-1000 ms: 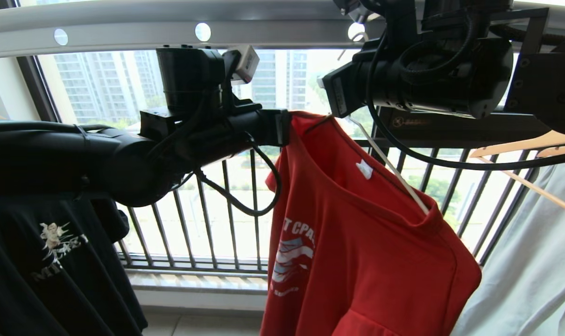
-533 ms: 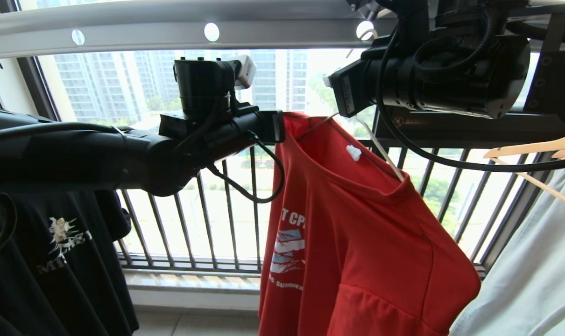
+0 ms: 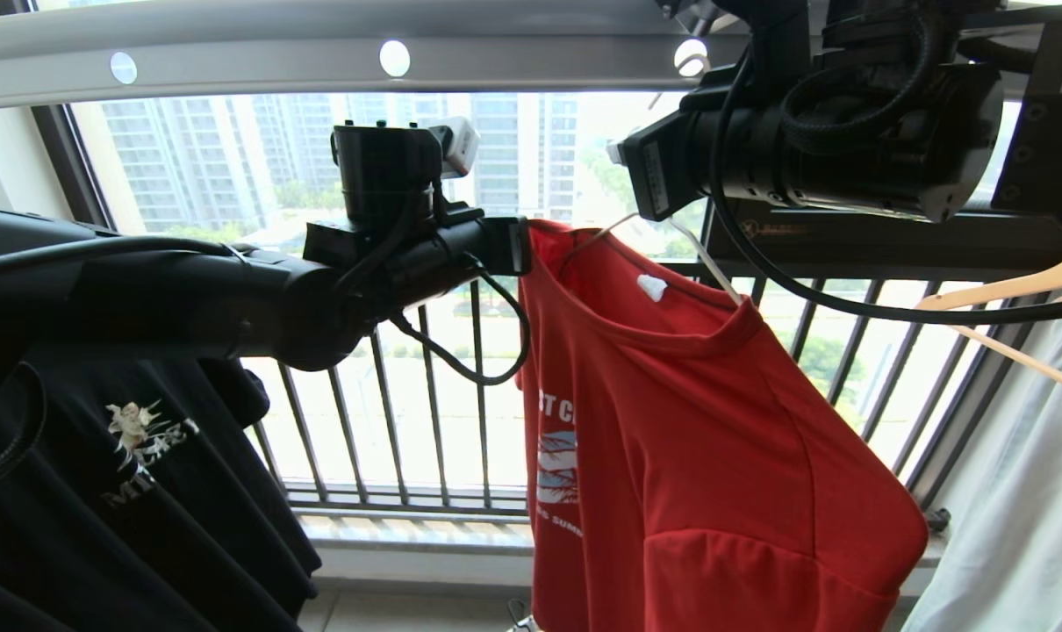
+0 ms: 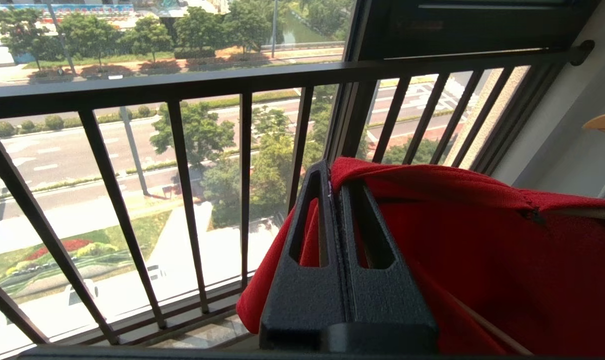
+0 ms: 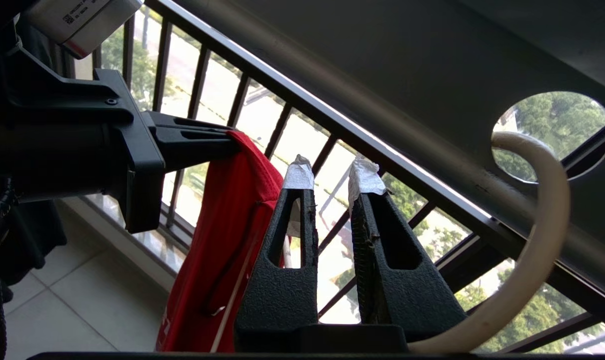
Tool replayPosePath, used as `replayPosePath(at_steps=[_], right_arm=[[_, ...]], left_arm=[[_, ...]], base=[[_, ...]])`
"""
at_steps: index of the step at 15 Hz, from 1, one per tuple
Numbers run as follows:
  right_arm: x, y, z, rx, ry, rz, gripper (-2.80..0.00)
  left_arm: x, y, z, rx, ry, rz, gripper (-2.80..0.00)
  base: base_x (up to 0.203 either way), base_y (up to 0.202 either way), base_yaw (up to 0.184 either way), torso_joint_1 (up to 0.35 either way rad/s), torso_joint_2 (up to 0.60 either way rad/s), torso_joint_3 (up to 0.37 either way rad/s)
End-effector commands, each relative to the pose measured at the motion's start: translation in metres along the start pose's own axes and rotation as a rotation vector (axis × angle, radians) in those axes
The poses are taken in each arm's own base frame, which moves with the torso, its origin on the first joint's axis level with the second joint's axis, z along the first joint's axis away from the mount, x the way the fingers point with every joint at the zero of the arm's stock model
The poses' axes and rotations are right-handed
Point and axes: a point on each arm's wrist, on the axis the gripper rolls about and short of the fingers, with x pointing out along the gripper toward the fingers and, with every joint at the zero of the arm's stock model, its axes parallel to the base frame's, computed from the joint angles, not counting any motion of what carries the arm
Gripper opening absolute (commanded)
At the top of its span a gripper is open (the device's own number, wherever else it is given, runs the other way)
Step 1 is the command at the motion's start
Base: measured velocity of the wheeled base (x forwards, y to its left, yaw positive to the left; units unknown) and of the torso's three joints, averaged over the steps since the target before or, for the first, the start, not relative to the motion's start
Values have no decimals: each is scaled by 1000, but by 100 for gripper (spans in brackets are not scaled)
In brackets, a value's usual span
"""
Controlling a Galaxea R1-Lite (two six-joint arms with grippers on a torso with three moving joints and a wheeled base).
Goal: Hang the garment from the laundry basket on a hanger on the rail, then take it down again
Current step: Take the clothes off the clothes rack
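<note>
The garment (image 3: 689, 421) hangs on the hanger (image 3: 715, 276) under the rail (image 3: 320, 53) — its collar edge pinched at nine o'clock by the clamped left gripper (image 4: 332, 180). At one o'clock, the right gripper (image 5: 332, 177) stands slightly parted, holding the hanger.

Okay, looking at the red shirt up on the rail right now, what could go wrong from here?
The left gripper is shut on the shoulder edge of the red T-shirt, so any pull could drag the shirt off the cream hanger or stretch the collar. The hanger's hook sits through just one hole in the rail and could be tugged out.
</note>
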Motion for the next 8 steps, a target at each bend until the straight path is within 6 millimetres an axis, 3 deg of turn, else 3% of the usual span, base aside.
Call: replayPosePath(at_steps=[1,4,8], right_arm=[[2,0,-1,-3,4,-2,-280],[2,1,-1,-3,3,0,-280],[2,1,-1,-3,4,-1,-280]], left_arm=[[-13,-14,13,-17,-28,-37,-280],[-22,-28,12,-20,-16,-74,-280],[-22,-28,11,-17,-12,-72,-280]], base=[[0,0,0,0,0,0],[0,0,0,0,0,0],[0,0,0,0,0,0]])
